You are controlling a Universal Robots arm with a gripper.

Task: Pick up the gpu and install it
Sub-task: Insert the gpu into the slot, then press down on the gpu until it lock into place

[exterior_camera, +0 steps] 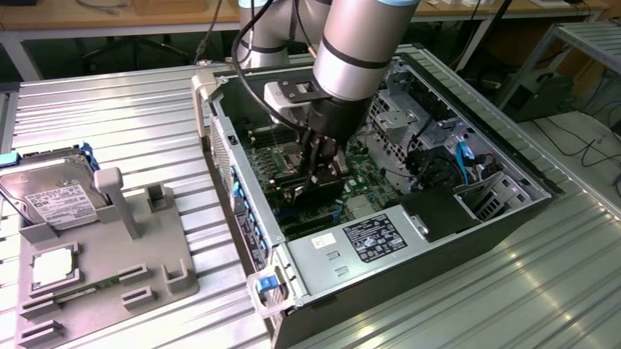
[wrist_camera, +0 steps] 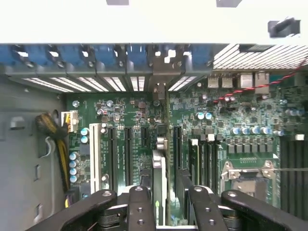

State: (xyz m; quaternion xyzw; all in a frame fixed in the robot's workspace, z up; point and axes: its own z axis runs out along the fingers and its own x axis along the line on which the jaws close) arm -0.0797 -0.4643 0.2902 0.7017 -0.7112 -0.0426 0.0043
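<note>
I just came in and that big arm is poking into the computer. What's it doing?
The robot arm has its gripper down inside an open computer case. It is part open around the gpu, a thin card standing on edge right above the green motherboard, among the long slots. On the grey tray beside the case sit a hard drive and a small silver chip.

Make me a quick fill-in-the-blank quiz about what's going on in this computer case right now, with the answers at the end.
1. The gripper is part open around the ____, standing edge-on between its fingers.
2. The arm reaches down into the open computer ____.
3. On the grey holder outside, the hard drive has a ____ label.
4. The motherboard under the card is ____ in colour.

Answers: gpu; case; white; green
</note>
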